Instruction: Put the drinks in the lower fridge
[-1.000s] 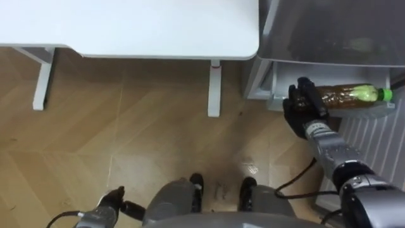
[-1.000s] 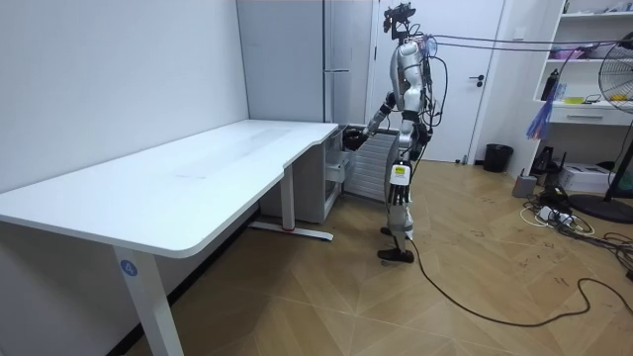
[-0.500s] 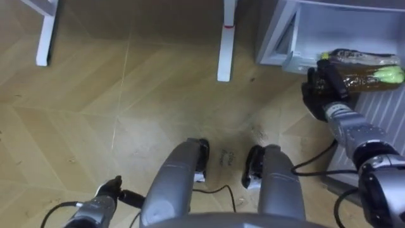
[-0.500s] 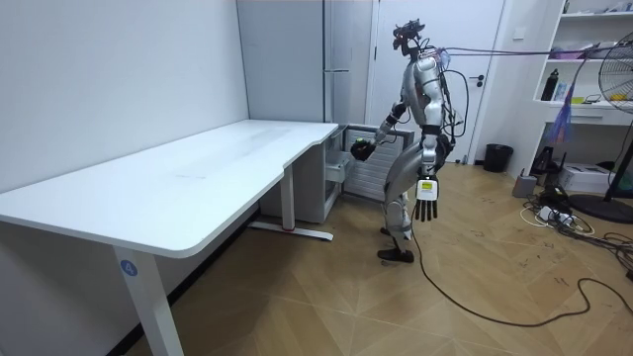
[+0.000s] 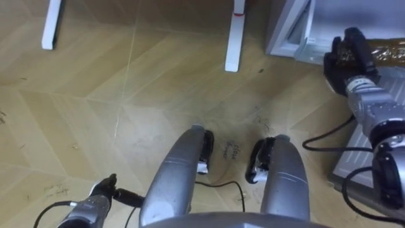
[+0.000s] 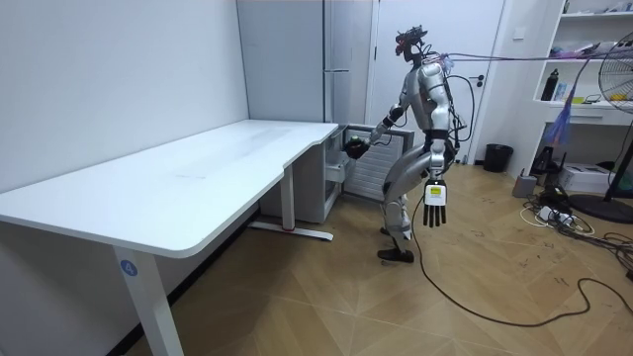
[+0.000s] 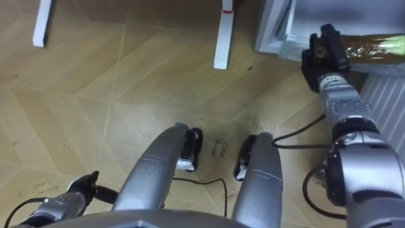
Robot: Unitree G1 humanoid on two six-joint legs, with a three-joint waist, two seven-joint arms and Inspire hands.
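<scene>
The right hand [image 5: 347,62] was clasped round the brown drink bottle [image 5: 387,52], which lay sideways at the open lower fridge [image 5: 292,30]. A white desk leg [image 5: 235,35] stood just beside that opening. The left hand [image 6: 433,212] hung at the robot's side, fingers straight, holding nothing.

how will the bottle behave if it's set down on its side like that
Likely to roll: the bottle looks round and lies sideways in the right hand. Probably fairly heavy for its size, since brown liquid seems to fill it.
</scene>
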